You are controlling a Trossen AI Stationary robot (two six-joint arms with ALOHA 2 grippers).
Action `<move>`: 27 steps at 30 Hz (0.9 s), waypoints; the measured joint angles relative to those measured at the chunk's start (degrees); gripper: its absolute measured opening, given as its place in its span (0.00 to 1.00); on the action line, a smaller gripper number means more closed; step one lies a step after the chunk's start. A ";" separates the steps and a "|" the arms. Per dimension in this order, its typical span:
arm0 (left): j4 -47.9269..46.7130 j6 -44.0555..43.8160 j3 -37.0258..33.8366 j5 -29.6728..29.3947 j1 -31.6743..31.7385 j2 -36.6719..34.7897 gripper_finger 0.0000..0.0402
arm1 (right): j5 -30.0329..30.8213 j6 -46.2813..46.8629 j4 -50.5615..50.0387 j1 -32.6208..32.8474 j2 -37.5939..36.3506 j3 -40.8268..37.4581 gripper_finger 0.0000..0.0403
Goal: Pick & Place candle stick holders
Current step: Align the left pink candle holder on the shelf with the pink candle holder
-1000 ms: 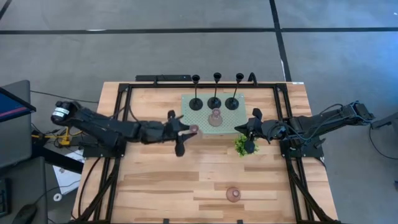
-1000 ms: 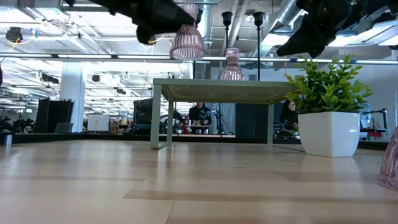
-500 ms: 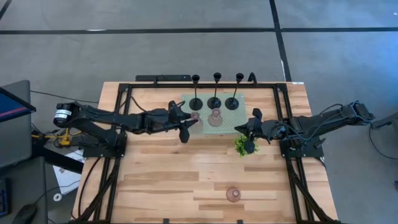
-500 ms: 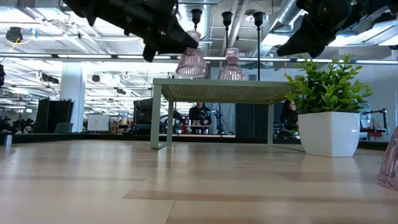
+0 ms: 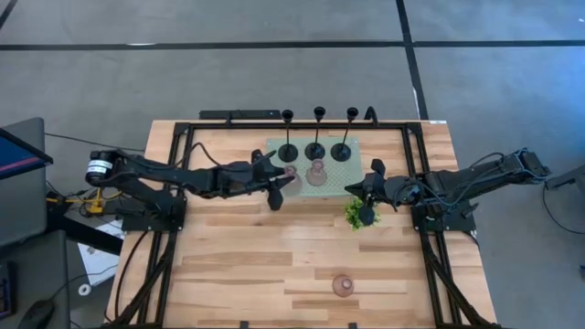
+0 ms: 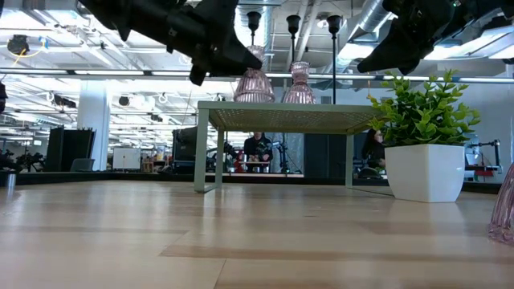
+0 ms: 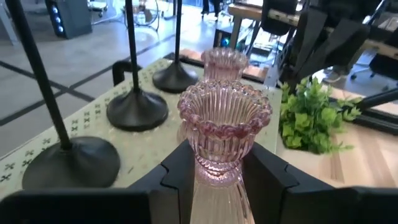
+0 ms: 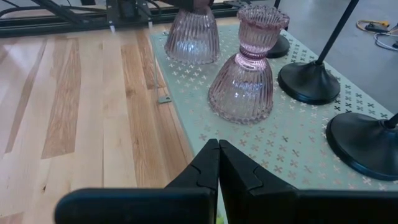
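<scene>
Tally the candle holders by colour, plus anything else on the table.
Black holders: 3, all on the tray
Pink holders: 3 – on tray, in left gripper, on bare table
Plant: 1
Tray: 1
Total: 8

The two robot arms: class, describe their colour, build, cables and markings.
Both arms are black and slim, built of jointed links. The left arm has a round silver-white part near its base; the right arm carries looping dark cables. Each ends in two blocky black jaws. No markings are legible.
</scene>
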 joint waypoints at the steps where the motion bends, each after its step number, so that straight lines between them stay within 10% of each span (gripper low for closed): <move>1: -0.31 0.00 0.00 0.00 0.13 0.15 0.26 | 0.00 0.00 0.00 0.00 0.00 0.00 0.00; 27: 0.53 1.62 0.02 -0.07 1.27 1.62 0.39 | -0.01 0.00 -0.13 0.02 0.00 0.00 0.00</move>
